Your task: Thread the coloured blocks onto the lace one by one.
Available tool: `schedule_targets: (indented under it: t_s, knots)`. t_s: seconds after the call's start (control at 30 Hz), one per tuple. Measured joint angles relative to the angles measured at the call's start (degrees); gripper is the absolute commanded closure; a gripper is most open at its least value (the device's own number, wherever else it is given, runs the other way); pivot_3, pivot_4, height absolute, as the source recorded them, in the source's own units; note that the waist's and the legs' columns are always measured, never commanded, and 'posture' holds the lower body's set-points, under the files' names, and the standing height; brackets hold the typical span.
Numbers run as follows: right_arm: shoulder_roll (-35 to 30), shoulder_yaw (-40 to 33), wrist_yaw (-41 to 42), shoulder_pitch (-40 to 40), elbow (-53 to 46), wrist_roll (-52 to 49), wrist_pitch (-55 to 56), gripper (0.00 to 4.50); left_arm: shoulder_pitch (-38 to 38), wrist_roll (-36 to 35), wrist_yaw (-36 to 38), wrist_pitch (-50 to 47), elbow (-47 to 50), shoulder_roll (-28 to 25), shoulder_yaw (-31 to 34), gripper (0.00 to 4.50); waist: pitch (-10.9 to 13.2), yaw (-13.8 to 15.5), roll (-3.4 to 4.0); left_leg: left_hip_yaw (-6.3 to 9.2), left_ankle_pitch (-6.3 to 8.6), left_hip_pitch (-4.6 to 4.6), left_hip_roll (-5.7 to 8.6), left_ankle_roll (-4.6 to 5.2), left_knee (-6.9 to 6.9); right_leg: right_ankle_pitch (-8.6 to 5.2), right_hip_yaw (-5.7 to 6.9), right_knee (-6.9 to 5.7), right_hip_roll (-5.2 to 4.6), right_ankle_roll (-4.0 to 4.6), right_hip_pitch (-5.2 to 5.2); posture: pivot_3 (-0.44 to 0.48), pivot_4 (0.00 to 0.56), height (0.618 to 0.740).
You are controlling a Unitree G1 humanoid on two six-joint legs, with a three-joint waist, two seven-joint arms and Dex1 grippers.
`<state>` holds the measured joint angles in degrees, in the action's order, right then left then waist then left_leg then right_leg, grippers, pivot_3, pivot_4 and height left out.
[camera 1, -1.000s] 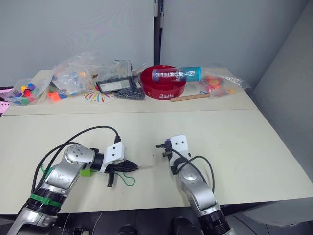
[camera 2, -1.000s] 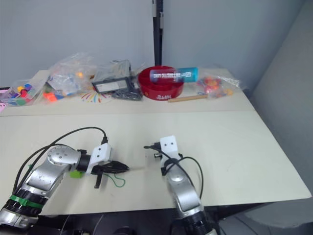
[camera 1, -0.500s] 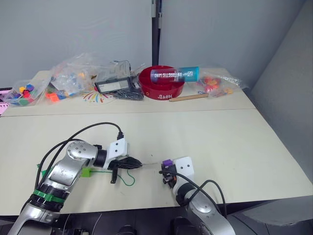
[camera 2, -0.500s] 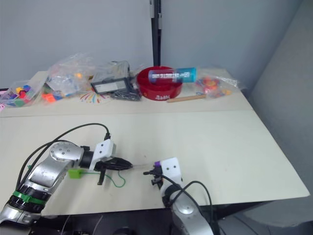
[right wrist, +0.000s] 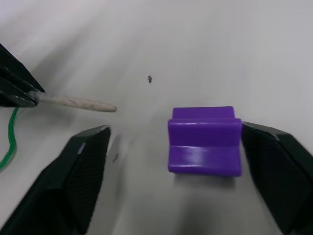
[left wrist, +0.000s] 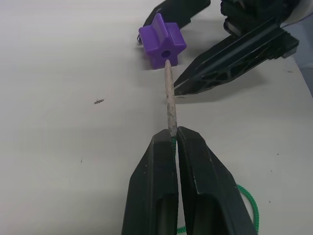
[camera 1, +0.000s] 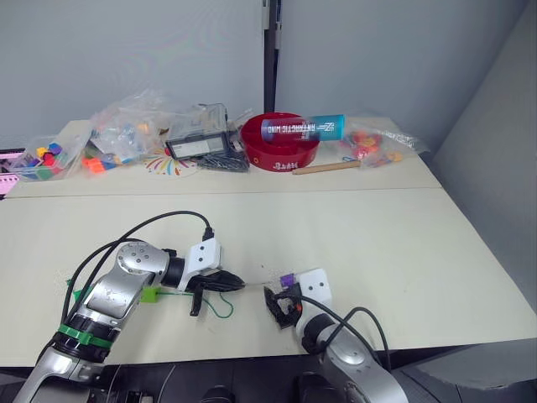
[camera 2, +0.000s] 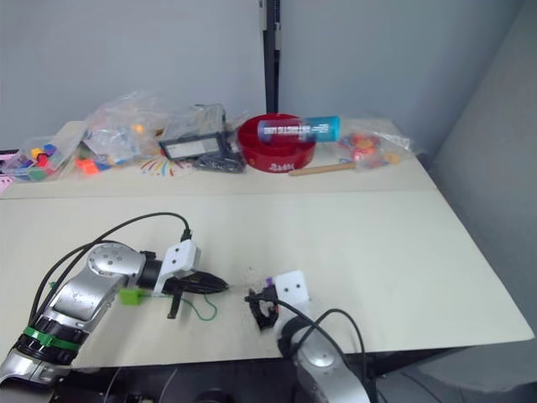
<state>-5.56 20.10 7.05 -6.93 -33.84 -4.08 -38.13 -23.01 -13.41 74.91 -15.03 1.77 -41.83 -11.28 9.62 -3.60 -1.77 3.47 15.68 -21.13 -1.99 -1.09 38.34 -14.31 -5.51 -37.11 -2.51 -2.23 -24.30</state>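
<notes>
Left wrist view: my left tool pinches lace behind its stiff tip.
Right tool: open around purple block on counter.
Handling: block light, likely slippery; grip flat sides.

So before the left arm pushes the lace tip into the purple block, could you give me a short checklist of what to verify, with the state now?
1. Left gripper shut on the lace: ok, the stiff pale tip sticks out straight ahead of the fingers.
2. Tip lined up with the hole of the purple block: ok, it points at the hole.
3. Tip already inside the hole: not yet, it ends short of the block.
4. Block held steady by the right gripper: not ok, the fingers stand open, one near the block and one apart.
5. Green cord free behind the left gripper: ok, it lies loose on the table.
</notes>
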Motion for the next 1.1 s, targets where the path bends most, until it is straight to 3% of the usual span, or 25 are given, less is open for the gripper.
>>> schedule_targets:
  t_s: [0.1, 0.23, 0.33, 0.4, 0.6, 0.8, 0.97, 1.1]
  knots:
    - [-7.7, -3.2, 7.2, 1.8, -2.9, -3.6, -0.6, 0.03, 0.0, 0.0, -0.1, 0.0, 0.0, 0.0, 0.0, 4.50, 0.0, 0.0, -0.01, -0.01, 0.00, 0.00, 0.00, 0.00, 0.00, 0.00, 0.00, 0.00, 0.00, 0.00, 0.00, 0.000, 0.150, 0.740]
    - [-21.1, -9.6, 24.4, 8.5, -4.6, -13.6, -0.5, 0.03, 0.0, -0.1, -0.2, 0.1, 0.0, -0.1, 0.0, 4.50, 0.0, -0.3, -0.01, 0.00, 0.00, 0.05, -0.01, 0.01, 0.01, 0.00, 0.00, -0.01, 0.03, 0.00, 0.07, 0.000, 0.150, 0.740]
    - [-30.2, -11.1, 40.2, 17.7, 2.2, -18.9, 2.2, 0.03, 0.4, -0.4, -0.3, -1.2, 1.5, -0.5, 0.3, 4.50, 0.0, -0.4, -0.03, 0.00, 0.00, 0.06, -0.01, 0.01, 0.05, 0.01, 0.01, -0.02, 0.04, 0.00, 0.10, 0.000, 0.150, 0.740]
    - [-32.2, -10.7, 46.4, 22.0, 7.1, -19.4, 5.1, 0.03, 0.7, -0.9, -0.4, -2.8, 3.1, -1.0, 0.4, 4.50, 0.0, -0.3, -0.03, 0.01, 0.01, 0.06, -0.02, 0.01, 0.04, 0.01, 0.01, -0.01, 0.05, 0.00, 0.09, 0.000, 0.150, 0.740]
    - [-32.5, -2.7, 63.3, 35.4, 29.3, -13.3, 21.6, 0.03, 1.5, -2.5, -2.4, -12.8, 12.0, -4.5, 0.5, 4.50, 0.1, -0.3, -0.08, -0.03, 0.01, 0.03, -0.01, 0.02, 0.06, 0.01, -0.01, 0.01, 0.02, -0.02, 0.07, 0.000, 0.150, 0.740]
    - [-27.7, 0.7, 69.9, 40.7, 46.1, -8.1, 34.0, 0.03, 4.0, -2.4, -6.7, -20.1, 18.6, -6.4, 0.1, 4.50, 0.1, -0.2, -0.05, -0.02, 0.01, 0.02, 0.00, 0.01, 0.07, 0.02, -0.01, -0.02, -0.02, -0.02, 0.05, 0.000, 0.150, 0.740]
    - [-25.3, 0.7, 71.3, 42.3, 50.7, -7.1, 37.5, 0.03, 5.3, -2.2, -9.6, -21.8, 20.4, -7.0, 0.0, 4.50, 0.1, -0.2, -0.04, -0.01, 0.01, 0.04, -0.01, 0.01, 0.08, 0.03, -0.01, -0.06, -0.02, -0.01, 0.04, 0.000, 0.150, 0.740]
    - [-24.2, 0.7, 71.7, 42.3, 52.2, -6.6, 38.2, 1.25, 6.2, -2.2, -11.2, -22.5, 21.1, -7.1, -0.2, 4.50, 0.1, -0.2, -0.03, -0.01, 0.01, 0.04, -0.01, 0.01, 0.07, 0.03, 0.00, -0.07, -0.02, -0.01, 0.03, 0.000, 0.150, 0.740]
